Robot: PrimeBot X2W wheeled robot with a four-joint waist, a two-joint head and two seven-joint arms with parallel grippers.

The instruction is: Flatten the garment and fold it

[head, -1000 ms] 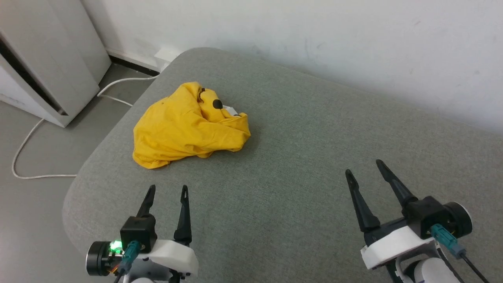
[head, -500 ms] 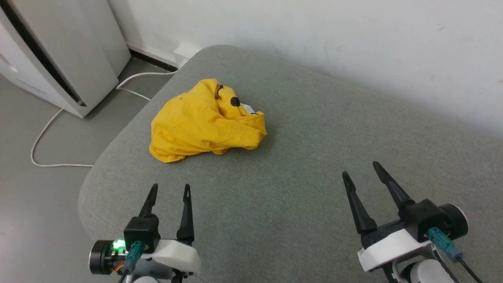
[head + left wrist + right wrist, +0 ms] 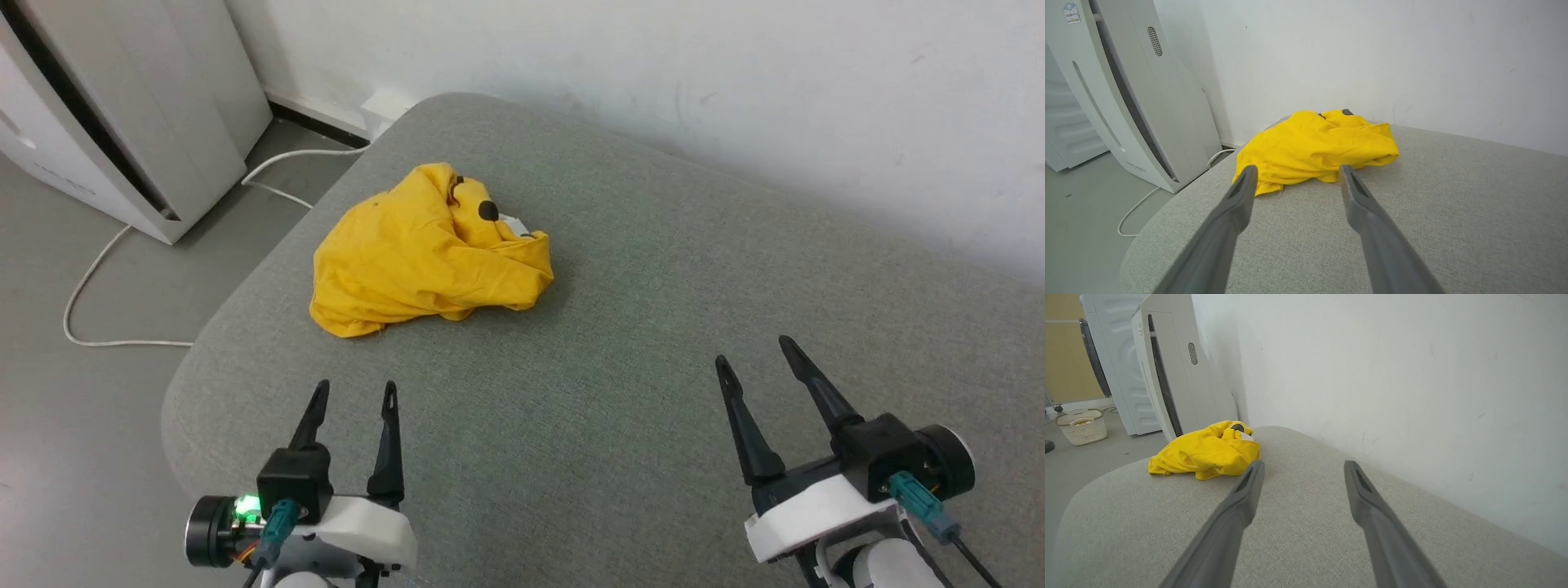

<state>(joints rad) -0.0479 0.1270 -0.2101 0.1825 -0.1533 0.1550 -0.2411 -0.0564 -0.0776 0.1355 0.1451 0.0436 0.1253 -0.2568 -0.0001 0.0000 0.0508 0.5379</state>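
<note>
The garment (image 3: 424,253) is a bright yellow T-shirt lying crumpled in a heap near the far left corner of the grey padded surface (image 3: 620,327); a black dot and a bit of white print show at its top. It also appears as the garment (image 3: 1310,147) ahead of my left fingers and as the garment (image 3: 1206,453) far to the left of my right fingers. My left gripper (image 3: 353,390) hovers open near the front edge, short of the heap. My right gripper (image 3: 755,353) is open at the lower right, well away from the shirt. Both hold nothing.
A white wall (image 3: 653,73) runs along the far side of the surface. A white appliance (image 3: 122,114) stands on the floor at the left, with a white cable (image 3: 98,269) trailing beside the surface's edge. A white basket (image 3: 1081,426) sits on the floor farther off.
The head camera shifted between one second ago and half a second ago, so the whole picture slid right. Since then the right gripper has stayed nearly still; the garment lies as before.
</note>
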